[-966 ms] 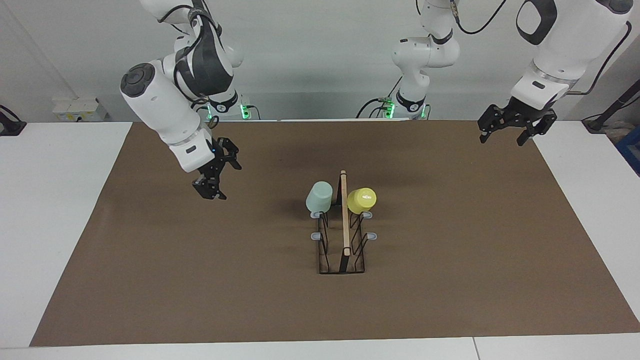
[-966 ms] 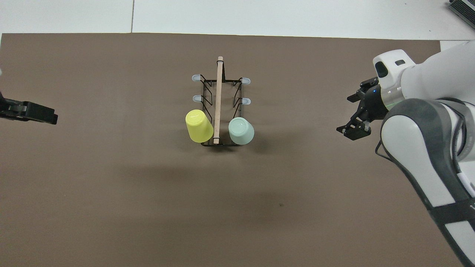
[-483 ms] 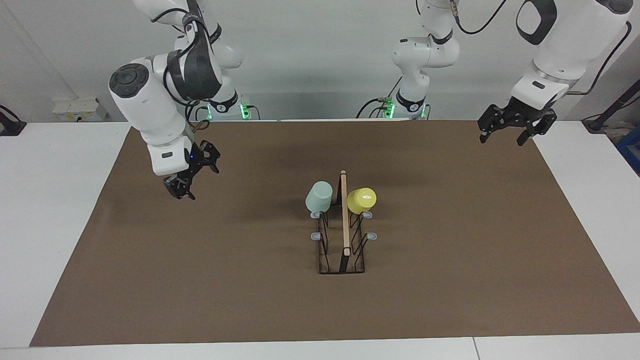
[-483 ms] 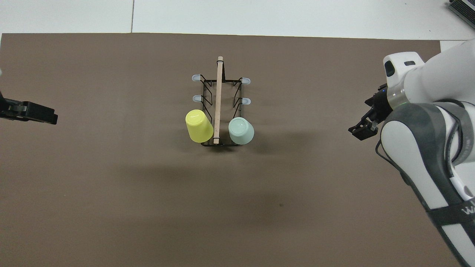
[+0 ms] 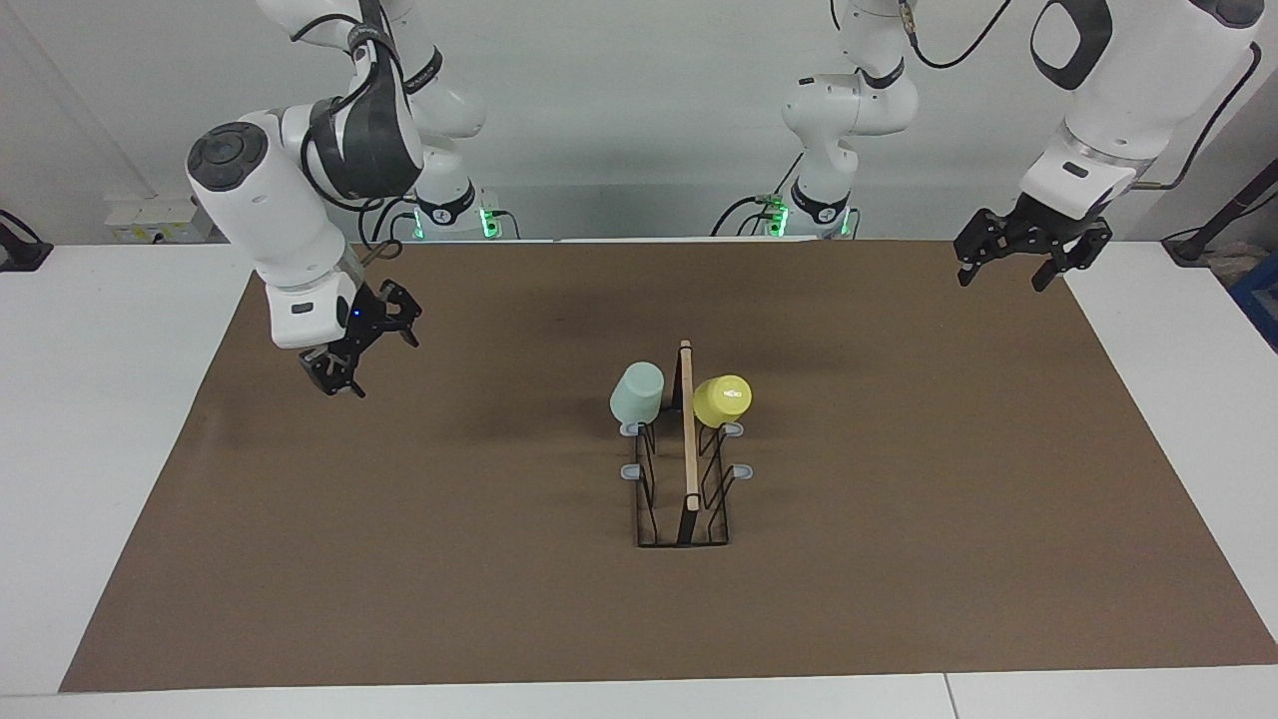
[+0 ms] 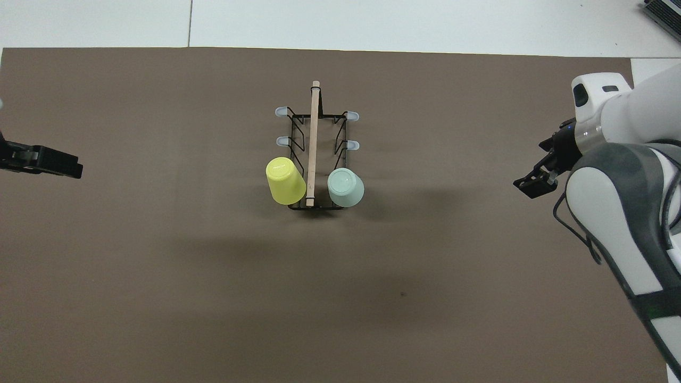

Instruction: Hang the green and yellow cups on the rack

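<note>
I see the rack in the middle of the brown mat. The green cup and the yellow cup both hang upside down on the prongs at the rack's end nearest the robots, one on each side of its wooden bar. My right gripper hangs over the mat, well apart from the rack, fingers spread, holding nothing. My left gripper waits over the mat's edge, also spread. Bare mat lies all around the rack.
</note>
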Controlling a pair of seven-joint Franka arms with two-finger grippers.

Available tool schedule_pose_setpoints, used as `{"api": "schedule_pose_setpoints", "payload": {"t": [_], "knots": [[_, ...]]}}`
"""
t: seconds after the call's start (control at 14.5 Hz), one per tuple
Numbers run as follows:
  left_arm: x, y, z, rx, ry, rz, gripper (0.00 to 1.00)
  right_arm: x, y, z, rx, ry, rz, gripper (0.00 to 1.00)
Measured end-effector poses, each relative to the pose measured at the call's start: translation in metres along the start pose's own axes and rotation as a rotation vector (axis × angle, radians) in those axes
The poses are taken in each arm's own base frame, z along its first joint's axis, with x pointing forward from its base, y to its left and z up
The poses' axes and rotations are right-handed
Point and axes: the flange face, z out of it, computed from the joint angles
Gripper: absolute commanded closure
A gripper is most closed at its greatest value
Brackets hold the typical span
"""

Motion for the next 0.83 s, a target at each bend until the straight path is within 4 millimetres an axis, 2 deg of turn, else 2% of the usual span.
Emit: {"api": "schedule_pose_setpoints", "payload": {"t": [0.83], "knots": [[0.000,0.001,0.000,0.000,0.000,0.002,0.00,-0.012,0.016,-0.005,-0.034,0.031,0.050,0.00]]}}
